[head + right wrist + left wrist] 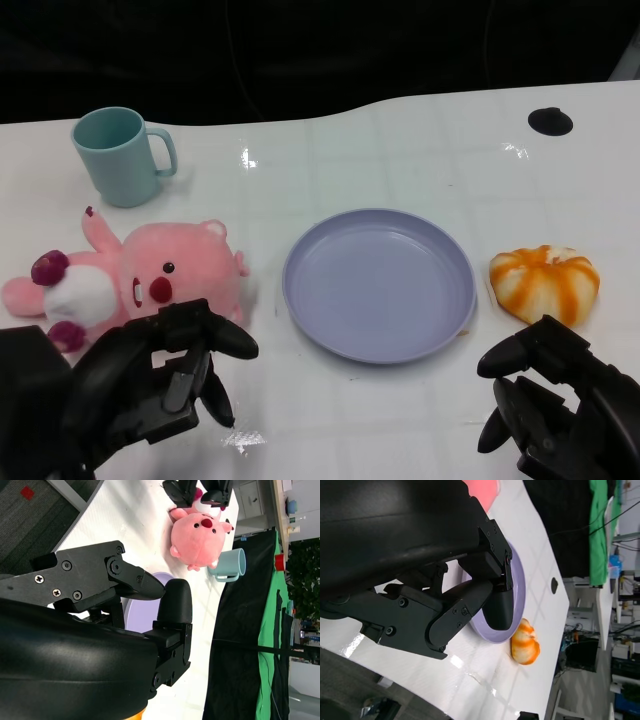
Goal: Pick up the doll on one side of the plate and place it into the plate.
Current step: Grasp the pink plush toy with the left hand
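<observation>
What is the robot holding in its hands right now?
Nothing. The left hand hovers nearly closed beside the pink doll, and the right hand is nearly closed too.

A white table (400,150) is carrying a lilac plate (379,283). A pink doll (140,280) is lying left of the plate, a teal mug (122,156) is standing behind the doll, and an orange-striped bun (544,282) is sitting right of the plate.
</observation>
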Robot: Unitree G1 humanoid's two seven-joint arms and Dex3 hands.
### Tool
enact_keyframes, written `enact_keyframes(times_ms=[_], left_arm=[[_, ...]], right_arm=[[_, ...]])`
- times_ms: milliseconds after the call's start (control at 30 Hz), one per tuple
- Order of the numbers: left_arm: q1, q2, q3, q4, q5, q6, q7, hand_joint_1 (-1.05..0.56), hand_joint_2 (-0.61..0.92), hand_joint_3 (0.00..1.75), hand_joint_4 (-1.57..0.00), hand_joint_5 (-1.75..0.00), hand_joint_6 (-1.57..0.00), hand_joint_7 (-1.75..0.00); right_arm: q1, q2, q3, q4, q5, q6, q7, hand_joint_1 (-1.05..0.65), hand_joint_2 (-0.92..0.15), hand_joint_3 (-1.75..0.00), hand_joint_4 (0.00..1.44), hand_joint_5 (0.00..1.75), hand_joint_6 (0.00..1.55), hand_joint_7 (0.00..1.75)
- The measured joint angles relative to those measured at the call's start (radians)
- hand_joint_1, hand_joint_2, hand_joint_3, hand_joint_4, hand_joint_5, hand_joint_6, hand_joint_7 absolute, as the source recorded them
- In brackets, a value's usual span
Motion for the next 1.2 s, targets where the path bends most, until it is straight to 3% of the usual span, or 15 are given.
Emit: enact_keyframes(times_ms=[133, 300, 433, 733, 1033, 1200], left_arm=[[0.003, 0.000, 0.012, 0.002, 0.008, -0.047, 0.002, -0.32, 0.88, 0.28, -0.53, -1.30, -0.64, -0.56], [0.006, -0.002, 0.023, 0.012, 0.052, -0.137, 0.023, -0.45, 0.92, 0.09, -0.46, -1.06, -0.57, -0.32], [0.009, -0.005, 0.029, 0.045, 0.141, -0.283, 0.066, -0.54, 0.92, 0.05, -0.40, -0.79, -0.51, -0.12], [0.008, -0.004, 0.028, 0.095, 0.328, -0.512, 0.179, -0.64, 0.92, 0.06, -0.10, -0.58, -0.36, -0.01], [0.008, 0.050, 0.033, 0.089, 0.514, -0.574, 0.266, -0.66, 0.91, 0.02, 0.00, -0.32, -0.16, 0.00], [0.007, 0.095, 0.042, 0.081, 0.605, -0.588, 0.308, -0.67, 0.92, 0.02, 0.00, -0.30, -0.16, 0.00]], right_arm=[[0.000, 0.000, 0.000, 0.000, 0.000, -0.001, 0.000, -0.29, -0.92, -0.63, 0.47, 1.75, 0.33, 1.71], [-0.001, 0.000, 0.000, 0.001, -0.003, -0.009, 0.000, -0.29, -0.92, -0.63, 0.48, 1.75, 0.34, 1.71], [-0.002, 0.000, 0.001, 0.001, -0.006, -0.010, -0.003, -0.28, -0.92, -0.63, 0.48, 1.75, 0.34, 1.70], [-0.004, 0.000, 0.003, 0.001, -0.008, -0.010, -0.004, -0.27, -0.92, -0.64, 0.48, 1.75, 0.34, 1.70], [-0.004, 0.000, 0.007, 0.001, -0.011, -0.011, -0.006, -0.28, -0.92, -0.63, 0.47, 1.75, 0.35, 1.70], [-0.004, 0.001, 0.008, 0.001, -0.009, -0.010, -0.007, -0.27, -0.92, -0.64, 0.47, 1.75, 0.34, 1.70]])
